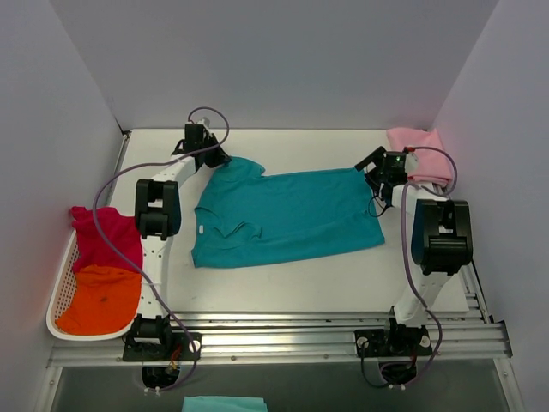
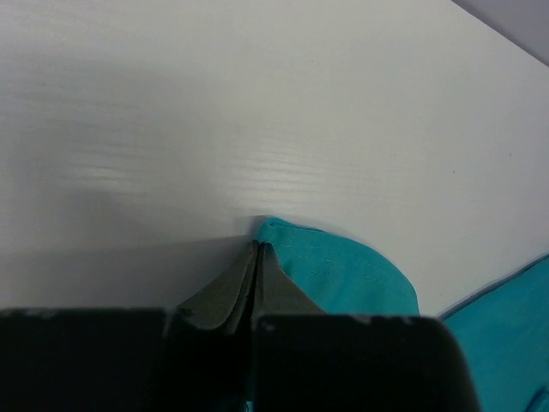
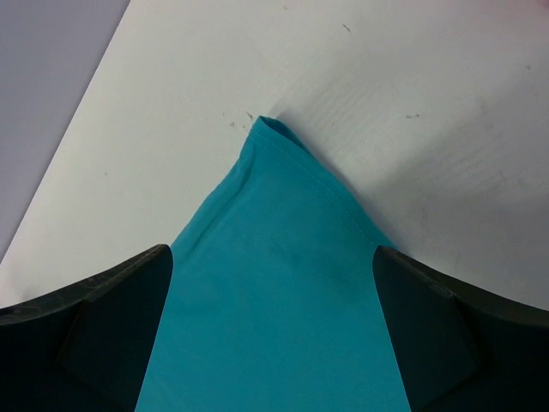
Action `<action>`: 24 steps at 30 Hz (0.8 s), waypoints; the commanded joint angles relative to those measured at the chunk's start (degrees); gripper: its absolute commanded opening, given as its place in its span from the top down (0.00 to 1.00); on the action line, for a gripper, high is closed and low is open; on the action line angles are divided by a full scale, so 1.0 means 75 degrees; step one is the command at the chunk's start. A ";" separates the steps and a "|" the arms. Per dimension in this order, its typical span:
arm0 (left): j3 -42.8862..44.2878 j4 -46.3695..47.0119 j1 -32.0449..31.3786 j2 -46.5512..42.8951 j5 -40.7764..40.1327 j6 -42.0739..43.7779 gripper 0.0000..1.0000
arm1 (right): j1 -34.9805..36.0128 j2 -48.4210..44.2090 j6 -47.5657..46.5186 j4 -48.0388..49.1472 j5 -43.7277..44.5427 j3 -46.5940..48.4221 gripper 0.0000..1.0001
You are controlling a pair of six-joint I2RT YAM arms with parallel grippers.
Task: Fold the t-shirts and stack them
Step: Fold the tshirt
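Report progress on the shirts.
Done: pink shirt looks folded, far right corner. In hand: teal shirt spread flat, left gripper shut on its sleeve, right gripper open around a hem corner. Left: folding it, plus red shirt and orange shirt in the basket.

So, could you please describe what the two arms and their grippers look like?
Both arms look alike: the left arm and right arm have white links joined by boxy black joint housings, on black bases bolted to a silver rail. A thin purple cable loops along each. The left gripper and right gripper are black with dark, tapered fingers.
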 commanded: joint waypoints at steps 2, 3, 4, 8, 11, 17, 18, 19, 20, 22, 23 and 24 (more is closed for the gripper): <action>-0.0300 -0.0096 0.0099 -0.0571 -0.0083 0.0340 0.98 | -0.0032 0.0643 -0.0465 -0.0299 -0.0074 0.1179 0.00; -0.0323 -0.0085 0.0110 -0.0583 -0.0060 0.0364 0.98 | -0.0032 0.0796 -0.0571 -0.0417 -0.0063 0.1424 0.00; -0.0335 -0.0061 0.0134 -0.0571 -0.0036 0.0364 0.98 | -0.0021 0.1134 -0.0630 -0.0523 -0.0039 0.1903 0.00; -0.0453 0.0161 0.0158 -0.0431 0.0209 0.0271 0.98 | -0.0021 0.2061 -0.0829 -0.1084 0.0124 0.3077 0.00; -0.0511 0.0255 0.0192 -0.0372 0.0315 0.0224 0.98 | -0.0032 0.2764 -0.0947 -0.1424 0.0277 0.3826 0.00; -0.0640 0.0372 0.0228 -0.0431 0.0386 0.0154 0.98 | 0.0014 0.3340 -0.0888 -0.1309 0.0243 0.4005 0.01; -0.0663 0.0407 0.0228 -0.0442 0.0386 0.0153 0.98 | 0.0038 0.3363 -0.0865 -0.1286 0.0219 0.4005 0.01; -0.0664 0.0419 0.0216 -0.0454 0.0374 0.0142 0.98 | 0.0061 0.3422 -0.0865 -0.1262 0.0172 0.4017 0.01; -0.0687 0.0431 0.0228 -0.0454 0.0374 0.0142 0.98 | 0.0119 0.3434 -0.0853 -0.1216 0.0137 0.4017 0.02; -0.0687 0.0431 0.0239 -0.0442 0.0374 0.0130 0.98 | 0.0167 0.3481 -0.0841 -0.1273 0.0137 0.4075 0.03; -0.0699 0.0431 0.0251 -0.0431 0.0386 0.0118 0.98 | 0.0178 0.3481 -0.0818 -0.1309 0.0137 0.4087 0.04; -0.0710 0.0443 0.0251 -0.0431 0.0374 0.0107 0.98 | 0.0190 0.3469 -0.0806 -0.1297 0.0113 0.4052 0.05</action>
